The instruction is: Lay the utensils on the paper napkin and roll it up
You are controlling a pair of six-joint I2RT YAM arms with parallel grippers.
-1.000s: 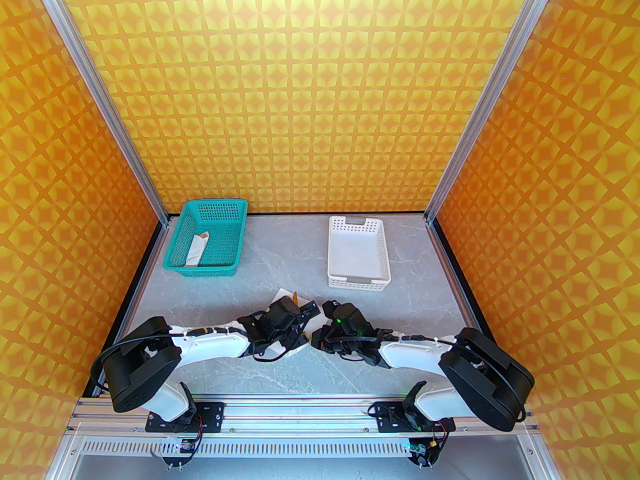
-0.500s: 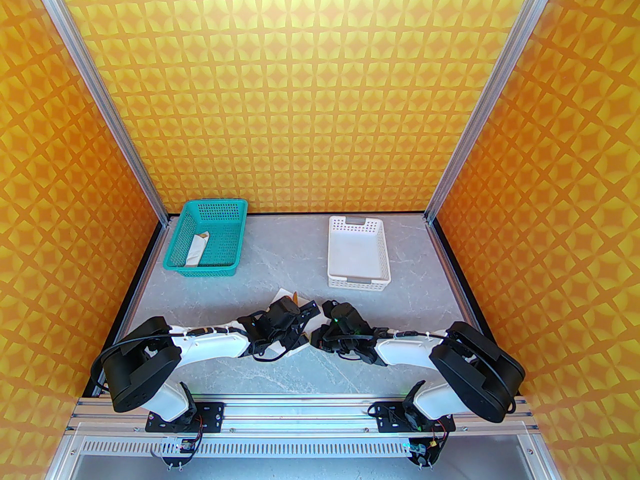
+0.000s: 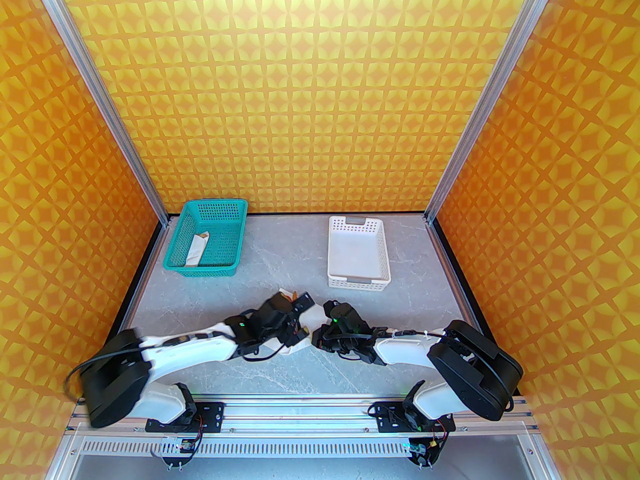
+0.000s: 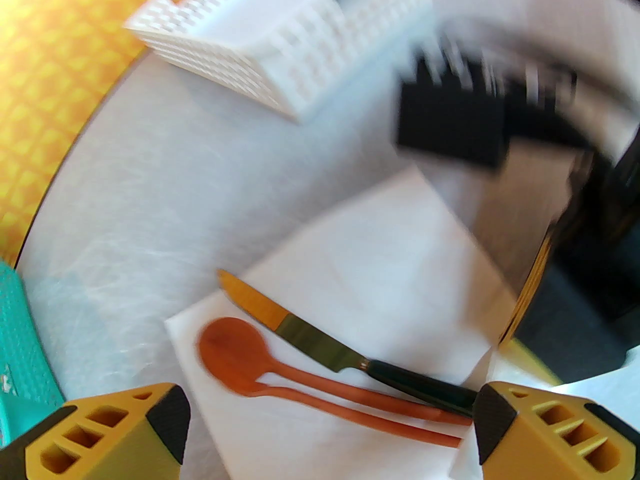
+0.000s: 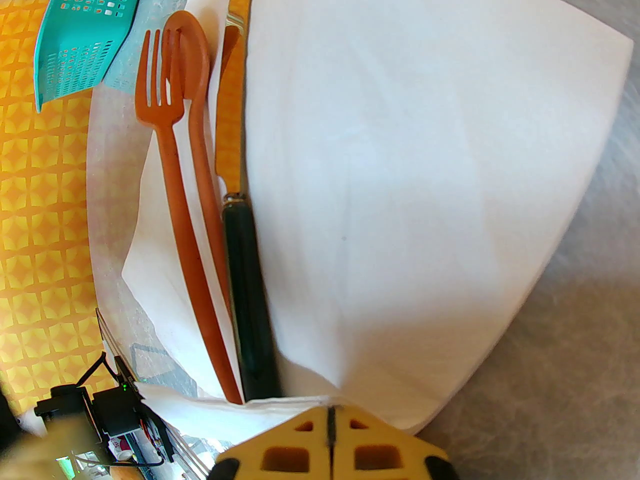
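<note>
Spoon [image 5: 195, 53], fork [image 5: 167, 138] and knife [image 5: 230, 118] side by side on napkin [image 5: 400, 168]
Right gripper [image 5: 330, 413] clamped shut on the napkin's edge; left gripper [image 4: 330, 418] spread wide, holding nothing, over the knife

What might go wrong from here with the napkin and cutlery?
1. The right gripper is shut on the paper napkin at its near edge; thin paper may tear or slip out when pulled.
2. The fork, spoon and knife lie loose near one side, the fork's tines seemingly past the paper's edge, so rolling might push them off.
3. The open left gripper hangs close over the handles and may knock them askew.
</note>
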